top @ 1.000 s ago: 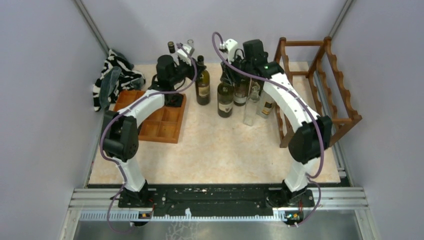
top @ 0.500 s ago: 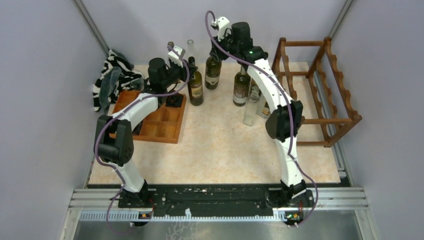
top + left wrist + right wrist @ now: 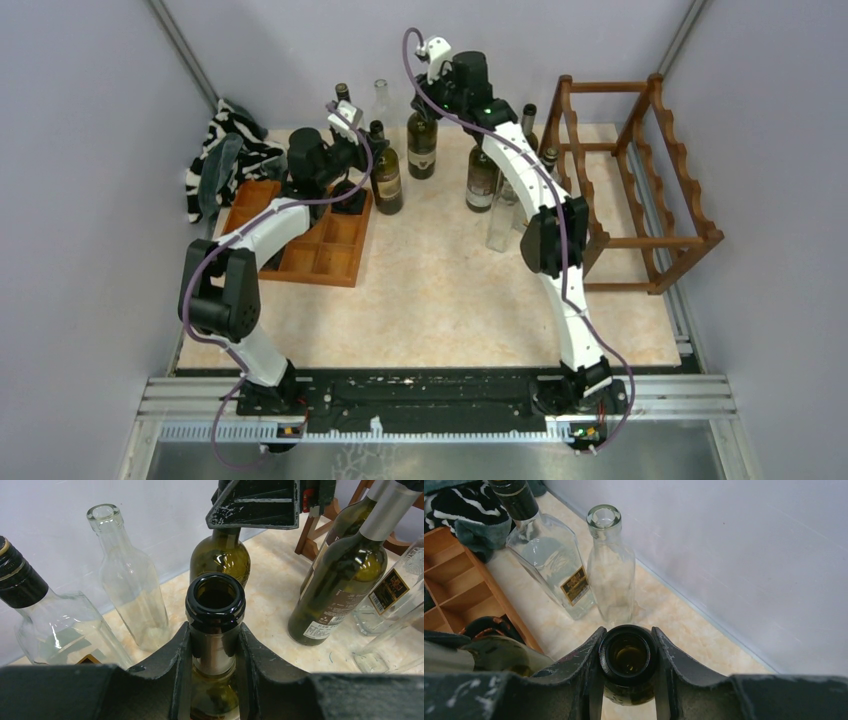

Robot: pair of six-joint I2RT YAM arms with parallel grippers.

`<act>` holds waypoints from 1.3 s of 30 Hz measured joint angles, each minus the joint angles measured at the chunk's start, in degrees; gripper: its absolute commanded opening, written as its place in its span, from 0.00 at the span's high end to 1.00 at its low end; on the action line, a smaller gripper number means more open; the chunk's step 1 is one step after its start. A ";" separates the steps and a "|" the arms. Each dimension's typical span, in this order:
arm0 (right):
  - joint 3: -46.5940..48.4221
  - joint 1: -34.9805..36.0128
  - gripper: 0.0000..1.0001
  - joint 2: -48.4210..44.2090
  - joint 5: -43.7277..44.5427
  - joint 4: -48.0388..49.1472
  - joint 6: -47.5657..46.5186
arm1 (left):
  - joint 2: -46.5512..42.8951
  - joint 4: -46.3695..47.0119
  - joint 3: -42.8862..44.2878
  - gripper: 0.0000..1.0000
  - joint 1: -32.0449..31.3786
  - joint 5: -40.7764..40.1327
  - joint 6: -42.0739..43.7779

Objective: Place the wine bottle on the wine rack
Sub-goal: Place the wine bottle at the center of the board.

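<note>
My left claw [image 3: 215, 645] is clamped on the neck of an open wine bottle [image 3: 215, 597], one finger pressed to each side just under its lip. That bottle stands upright beside the far right corner of the orange compartment tray [image 3: 330, 255], which lies toward the left edge of the bench [image 3: 440, 300]. My right claw [image 3: 627, 662] grips a second wine bottle [image 3: 627, 655] the same way, both fingers tight against the neck below its open mouth. It is upright too, near the middle of the far edge and just beyond the first bottle. I cannot tell whether either base rests on the bench or hangs just clear of it. The wine rack [image 3: 610, 87] stands empty at the far right corner, along the right edge, well apart from both held bottles. Between my right arm and the rack stands a cluster of more bottles, among them a green one with a silver capsule [image 3: 345, 580]. Against the far wall are a clear round bottle [image 3: 611, 570] and a clear square bottle with a dark cap [image 3: 549, 555]. A striped cloth [image 3: 235, 145] is heaped in the far left corner.
</note>
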 measured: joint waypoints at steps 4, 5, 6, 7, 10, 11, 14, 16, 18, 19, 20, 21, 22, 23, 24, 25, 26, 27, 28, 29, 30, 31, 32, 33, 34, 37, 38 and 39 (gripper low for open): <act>0.00 0.50 0.56 0.22 0.22 0.61 -0.09 | -0.04 0.70 -0.37 0.95 0.11 0.48 -0.02; 0.00 0.59 0.54 0.26 0.17 0.81 0.00 | -0.04 0.72 -0.37 0.93 0.15 0.55 -0.02; 0.02 0.68 0.51 0.26 0.15 1.27 0.00 | -0.04 0.72 -0.37 0.90 0.22 0.59 -0.02; 0.02 0.79 0.48 0.26 0.11 1.81 0.00 | -0.04 0.72 -0.37 0.86 0.24 0.63 -0.04; 0.07 0.96 0.42 0.26 -0.11 3.26 0.02 | -0.04 0.72 -0.37 0.82 0.24 0.66 -0.20; 0.07 1.01 0.42 0.26 -0.15 3.43 0.00 | -0.04 0.72 -0.37 0.80 0.24 0.66 -0.24; 0.07 1.03 0.42 0.26 -0.31 3.74 0.00 | -0.04 0.70 -0.37 0.77 0.24 0.66 -0.26; 0.07 1.03 0.40 0.26 -0.42 3.76 0.02 | -0.04 0.68 -0.37 0.74 0.24 0.66 -0.31; 0.09 1.03 0.36 0.26 -0.55 3.74 0.02 | -0.04 0.68 -0.37 0.67 0.24 0.66 -0.35; 0.09 1.03 0.34 0.24 -0.57 3.72 0.02 | -0.04 0.68 -0.37 0.60 0.24 0.66 -0.37; 0.09 1.03 0.31 0.24 -0.66 3.67 0.02 | -0.04 0.66 -0.37 0.53 0.24 0.66 -0.37; 0.09 1.03 0.28 0.24 -0.74 3.63 0.00 | -0.07 0.66 -0.37 0.44 0.24 0.63 -0.37; 0.09 1.03 0.25 0.22 -0.83 3.52 -0.04 | -0.07 0.66 -0.37 0.35 0.26 0.61 -0.55; 0.09 1.03 0.22 0.15 -0.98 3.28 -0.13 | -0.22 0.52 -0.37 0.26 0.26 0.61 -0.87; 0.09 1.03 0.20 -0.04 -1.09 2.86 -0.48 | -0.44 0.31 -0.37 0.20 0.26 0.59 -1.36; 0.09 1.03 0.18 -0.31 -1.25 2.21 -0.81 | -0.76 0.13 -0.37 0.14 0.26 0.50 -1.84; 0.09 1.03 0.16 -0.72 -1.40 1.60 -1.14 | -1.14 0.02 -0.37 0.10 0.24 0.37 -2.25; 0.02 1.03 0.14 -1.33 -1.57 0.92 -1.53 | -1.68 -0.26 -0.37 0.07 0.24 0.11 -2.82; -0.11 1.01 0.13 -2.27 -1.77 0.04 -2.05 | -2.34 -0.57 -0.37 0.04 0.26 -0.20 -3.15; -0.22 1.01 0.12 -3.32 -1.95 -0.57 -2.43 | -2.93 -0.90 -0.37 0.02 0.26 -0.44 -3.34; -0.63 1.01 0.11 -4.66 -2.10 -1.05 -2.69 | -3.69 -1.25 -0.37 0.01 0.26 -0.79 -3.72; -1.38 0.96 0.11 -6.49 -2.25 -1.68 -3.04 | -4.39 -1.62 -0.37 0.01 0.26 -1.07 -3.98; -2.05 0.90 0.11 -8.41 -2.54 -2.47 -3.34 | -5.31 -2.40 -0.37 0.01 0.26 -1.46 -4.11; -3.13 0.74 0.11 -11.08 -3.06 -3.15 -3.69 | -6.54 -3.48 -0.31 0.01 0.26 -1.90 -4.33; -3.93 0.55 0.11 -13.29 -3.56 -3.72 -3.82 | -7.37 -4.07 -0.22 0.01 0.26 -2.36 -4.35; -9.73 -0.44 0.11 -22.86 -6.60 -4.94 -4.00 | -10.78 -8.41 0.79 0.01 0.26 -4.35 -4.55; -12.50 -1.11 0.11 -26.56 -7.76 -5.11 -4.02 | -12.26 -9.79 1.05 0.01 0.28 -4.98 -4.66; -14.29 -1.68 0.11 -29.11 -8.52 -5.46 -4.07 | -13.57 -10.78 1.16 0.01 0.28 -5.20 -4.81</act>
